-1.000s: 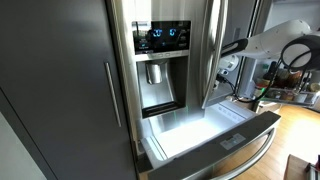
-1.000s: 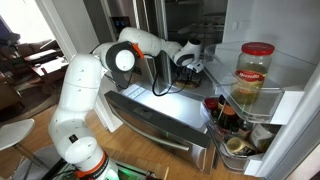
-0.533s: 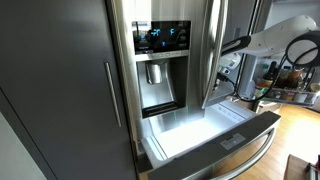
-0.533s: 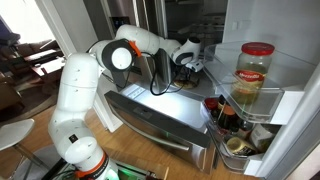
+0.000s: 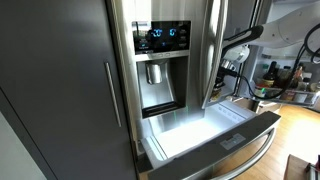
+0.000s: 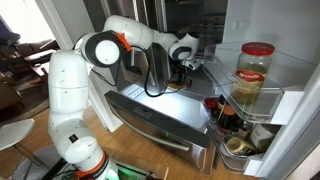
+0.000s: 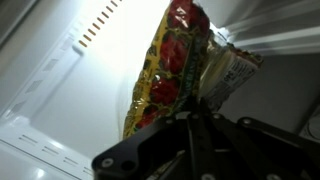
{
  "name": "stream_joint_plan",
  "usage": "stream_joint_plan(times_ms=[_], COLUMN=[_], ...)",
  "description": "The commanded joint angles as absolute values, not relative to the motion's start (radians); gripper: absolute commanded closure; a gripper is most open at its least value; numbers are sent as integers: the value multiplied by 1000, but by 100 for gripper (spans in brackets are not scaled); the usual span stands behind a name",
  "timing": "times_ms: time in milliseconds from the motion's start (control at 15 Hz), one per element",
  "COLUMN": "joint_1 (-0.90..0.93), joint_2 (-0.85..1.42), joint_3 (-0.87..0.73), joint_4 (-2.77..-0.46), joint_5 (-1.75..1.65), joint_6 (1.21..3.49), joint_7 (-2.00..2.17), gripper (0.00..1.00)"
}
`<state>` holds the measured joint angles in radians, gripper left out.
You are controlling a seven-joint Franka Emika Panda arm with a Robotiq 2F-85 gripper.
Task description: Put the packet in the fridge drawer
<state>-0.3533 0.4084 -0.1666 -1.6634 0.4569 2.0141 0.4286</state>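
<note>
Over the last second the arm (image 6: 100, 48) has been raised and swung at the elbow, while the gripper (image 6: 185, 62) has been moved towards the open fridge drawer (image 6: 160, 118). This is judged to be a re-aiming for the drop, with nothing released yet. In the wrist view the packet (image 7: 172, 75) is seen clenched at its near end between the jaws, its long axis running straight out from them and leaning slightly right, the free end pointed at the lit white interior.

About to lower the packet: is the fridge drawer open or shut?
Open. In both exterior views the fridge drawer stands pulled out from the fridge, with its white interior exposed from above.
</note>
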Motion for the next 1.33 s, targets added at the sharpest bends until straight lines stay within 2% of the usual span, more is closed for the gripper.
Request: stream_joint_plan(times_ms=[0, 533, 600, 667, 733, 1267], joint_1=[-339, -325, -319, -319, -317, -297], joint_2=[277, 166, 157, 156, 151, 70], joint_3=[-206, -245, -249, -250, -251, -251], joint_4=[-1823, -2060, -2086, -2102, -2117, -2241], joint_5=[387, 220, 198, 195, 194, 188], joint_6=[1959, 2024, 2063, 2082, 2107, 2225], joint_7=[302, 82, 94, 96, 104, 103], gripper=[100, 100, 73, 72, 67, 8])
